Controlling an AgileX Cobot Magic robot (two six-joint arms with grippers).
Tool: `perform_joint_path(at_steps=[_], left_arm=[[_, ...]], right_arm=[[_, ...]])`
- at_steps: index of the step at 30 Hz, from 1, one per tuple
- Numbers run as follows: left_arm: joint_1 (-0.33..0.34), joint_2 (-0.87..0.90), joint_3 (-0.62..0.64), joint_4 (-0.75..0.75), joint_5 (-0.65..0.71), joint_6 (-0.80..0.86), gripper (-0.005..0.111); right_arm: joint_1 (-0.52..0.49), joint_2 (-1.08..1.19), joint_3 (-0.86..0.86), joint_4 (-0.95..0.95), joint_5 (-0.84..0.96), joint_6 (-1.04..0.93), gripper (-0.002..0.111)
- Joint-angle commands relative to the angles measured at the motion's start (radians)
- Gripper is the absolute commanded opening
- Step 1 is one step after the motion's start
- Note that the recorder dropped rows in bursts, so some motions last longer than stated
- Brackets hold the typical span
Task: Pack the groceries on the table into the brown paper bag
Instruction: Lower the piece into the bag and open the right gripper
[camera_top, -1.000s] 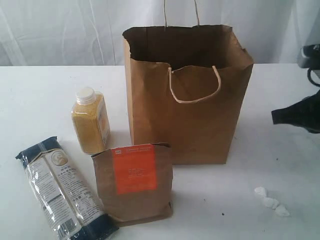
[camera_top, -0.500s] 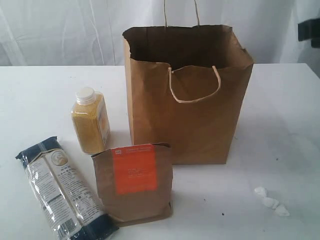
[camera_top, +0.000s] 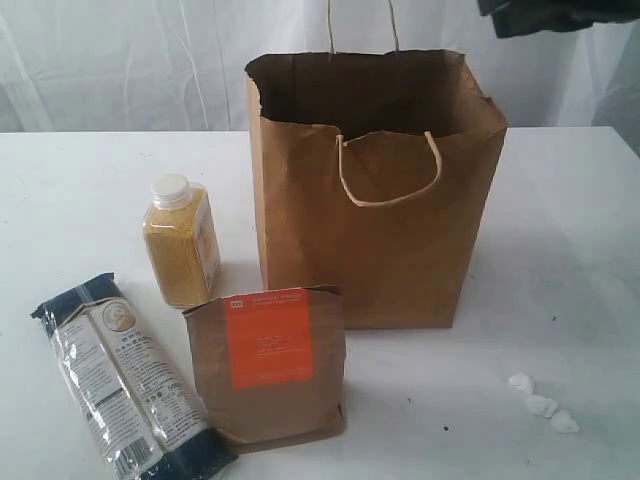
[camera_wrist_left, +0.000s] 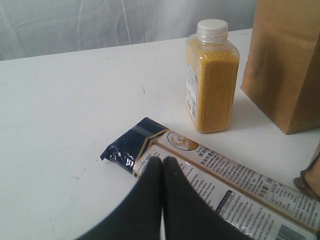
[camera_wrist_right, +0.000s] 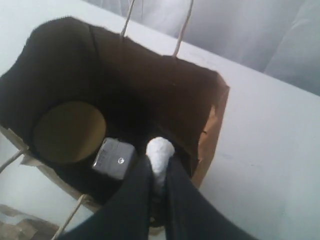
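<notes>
So the brown paper bag (camera_top: 375, 230) stands upright mid-way along the surface (camera_top: 80, 180), mouth up, with the gold-lidded jar (camera_wrist_right: 70, 131) and pull-tab can (camera_wrist_right: 114, 158) inside. The right gripper (camera_wrist_right: 159, 169) hangs over the opening, clamped on a small white packet (camera_wrist_right: 160, 150). Toward the left edge the yellow-grain bottle (camera_top: 182, 245) stands cap up. The noodle packet (camera_top: 125, 385) lies flat at the near-left corner, its long axis slanting from the near edge back toward the left edge, and the left gripper (camera_wrist_left: 161, 162) sits short of it, fingers pressed together and empty.
</notes>
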Motion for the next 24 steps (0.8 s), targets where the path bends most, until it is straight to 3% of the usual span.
perform_joint_path(at_steps=[1, 6, 13, 15, 20, 24], left_arm=[[-0.004, -0.005, 0.003, -0.004, -0.001, -0.001, 0.000], [-0.004, -0.005, 0.003, -0.004, -0.001, -0.001, 0.000], [-0.004, -0.005, 0.003, -0.004, -0.001, -0.001, 0.000], [-0.004, -0.005, 0.003, -0.004, -0.001, -0.001, 0.000], [-0.004, -0.005, 0.003, -0.004, -0.001, -0.001, 0.000], [-0.004, -0.005, 0.003, -0.004, -0.001, -0.001, 0.000]], right_arm=[[0.048, 0.095, -0.042, -0.023, 0.058, -0.006, 0.000], [0.059, 0.162, -0.058, -0.027, 0.060, 0.003, 0.008], [0.059, 0.179, -0.058, -0.035, 0.046, 0.005, 0.049], [0.059, 0.178, -0.058, -0.036, 0.033, 0.005, 0.055], [0.059, 0.143, -0.058, -0.078, 0.019, 0.017, 0.056], [0.059, 0.047, -0.034, -0.225, 0.034, 0.092, 0.056]])
